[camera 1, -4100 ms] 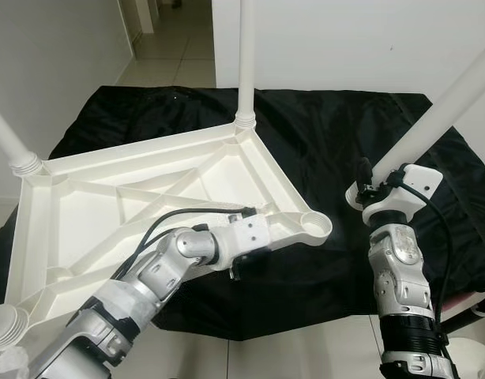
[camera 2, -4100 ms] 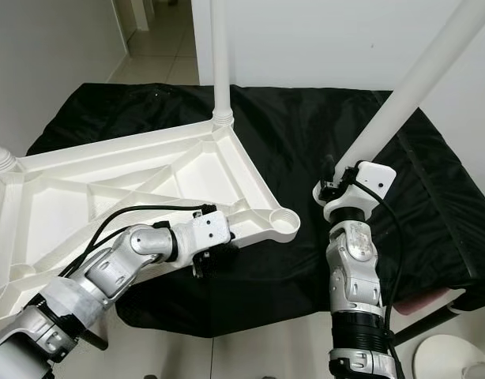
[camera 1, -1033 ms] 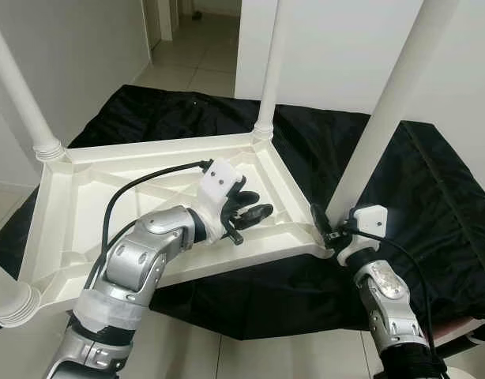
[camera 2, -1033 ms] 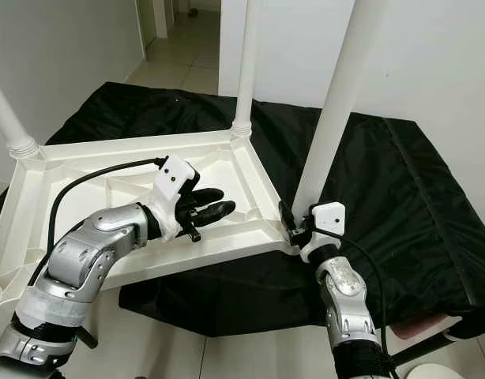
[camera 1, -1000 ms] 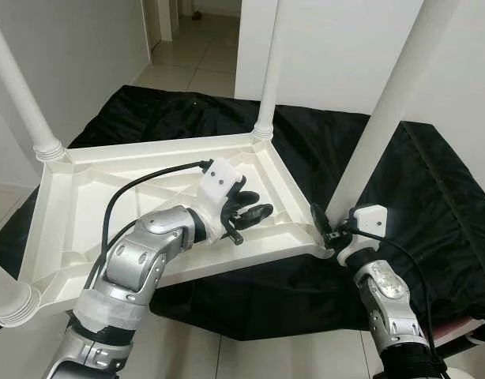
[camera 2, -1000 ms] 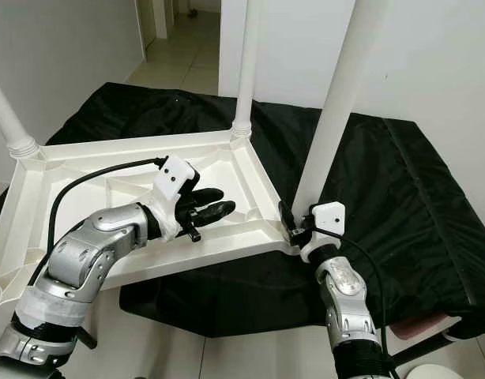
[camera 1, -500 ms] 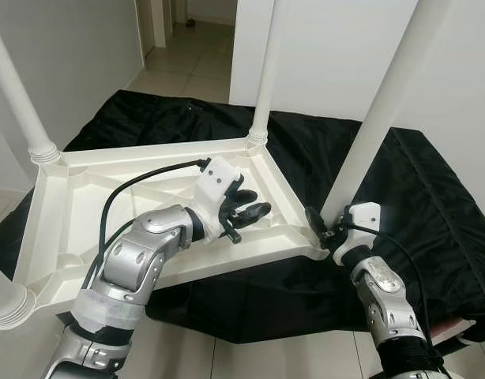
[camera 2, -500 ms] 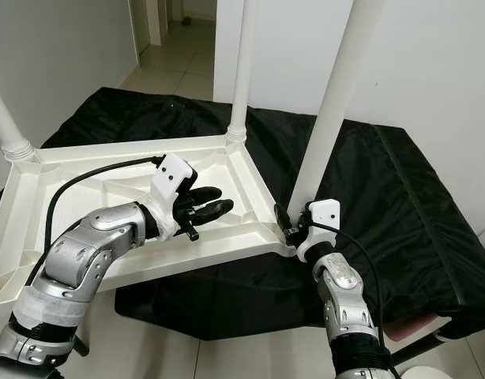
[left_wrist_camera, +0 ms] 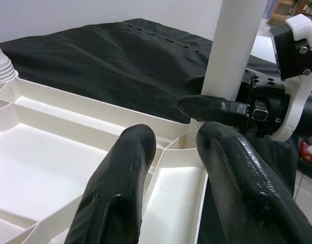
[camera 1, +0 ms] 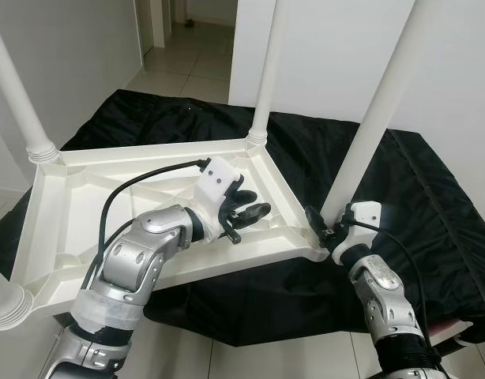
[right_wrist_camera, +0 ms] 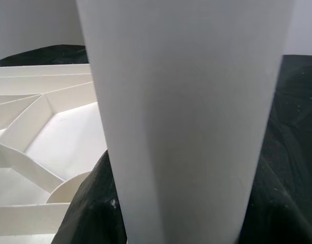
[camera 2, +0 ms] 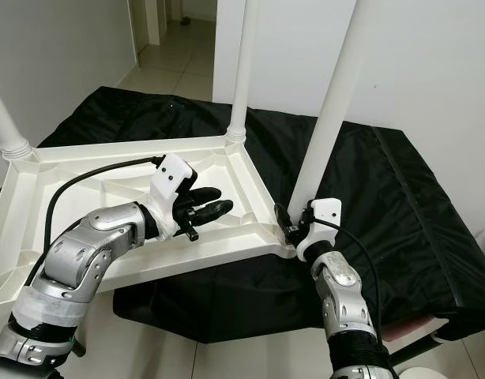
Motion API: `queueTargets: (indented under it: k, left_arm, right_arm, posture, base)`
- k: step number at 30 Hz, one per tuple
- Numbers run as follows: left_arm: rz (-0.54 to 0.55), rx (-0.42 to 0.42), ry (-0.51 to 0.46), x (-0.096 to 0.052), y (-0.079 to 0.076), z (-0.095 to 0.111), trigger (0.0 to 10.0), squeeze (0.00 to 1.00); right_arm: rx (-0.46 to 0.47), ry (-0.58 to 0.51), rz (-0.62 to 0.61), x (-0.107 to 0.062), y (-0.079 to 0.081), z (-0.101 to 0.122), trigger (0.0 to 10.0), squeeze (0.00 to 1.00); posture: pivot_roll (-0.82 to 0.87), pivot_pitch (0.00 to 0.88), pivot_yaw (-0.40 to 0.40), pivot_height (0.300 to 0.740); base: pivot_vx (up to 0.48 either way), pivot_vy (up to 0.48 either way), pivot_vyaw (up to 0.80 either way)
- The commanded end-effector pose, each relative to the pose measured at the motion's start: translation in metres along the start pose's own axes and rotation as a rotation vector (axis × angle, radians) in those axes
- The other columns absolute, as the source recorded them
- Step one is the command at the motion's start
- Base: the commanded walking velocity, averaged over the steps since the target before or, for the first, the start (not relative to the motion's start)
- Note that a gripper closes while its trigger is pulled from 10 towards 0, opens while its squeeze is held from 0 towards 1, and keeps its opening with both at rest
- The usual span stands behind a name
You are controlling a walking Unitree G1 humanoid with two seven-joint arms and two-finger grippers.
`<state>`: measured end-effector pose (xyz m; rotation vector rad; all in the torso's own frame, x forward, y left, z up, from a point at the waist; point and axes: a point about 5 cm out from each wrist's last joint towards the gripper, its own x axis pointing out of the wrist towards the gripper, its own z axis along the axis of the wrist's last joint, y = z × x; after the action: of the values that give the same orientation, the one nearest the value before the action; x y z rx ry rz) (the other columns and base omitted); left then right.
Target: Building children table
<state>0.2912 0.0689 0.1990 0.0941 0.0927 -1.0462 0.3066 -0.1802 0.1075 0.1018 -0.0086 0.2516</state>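
The white tabletop [camera 1: 84, 205] lies upside down on a black cloth [camera 1: 432, 197]. The right gripper [camera 1: 325, 229] grasps a leg [camera 1: 369, 134] standing in the near right corner socket. The left gripper [camera 1: 246, 213] (fingers spread, holding nothing) hovers over the ribbed underside nearby.

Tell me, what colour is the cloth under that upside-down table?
Black. The cloth spread beneath the white table shows best in the left eye view.

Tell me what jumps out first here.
A white plastic tabletop lies upside down on a black cloth, with white legs rising from its corners. The right pincer grips the base of the nearest white tubular leg at its corner socket; the left pincer hovers open above the ribbed underside.
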Motion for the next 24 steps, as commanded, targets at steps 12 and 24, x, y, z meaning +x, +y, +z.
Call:
queueTargets:
  k: [12,24]
  left_arm:
    - [0.062,-0.002,-0.002,-0.002,0.002,0.001,10.0,0.0]
    - [0.059,-0.003,0.0,-0.002,0.003,0.003,10.0,0.0]
  right_arm:
    - [0.142,0.011,-0.027,-0.023,0.005,-0.031,10.0,0.0]
    - [0.232,-0.068,-0.094,-0.032,0.009,-0.035,10.0,0.0]
  posture:
    - [0.08,0.009,-0.059,0.74]
    - [0.08,0.022,-0.05,0.74]
  base:
    - [0.0,0.0,0.0]
    - [0.0,0.0,0.0]
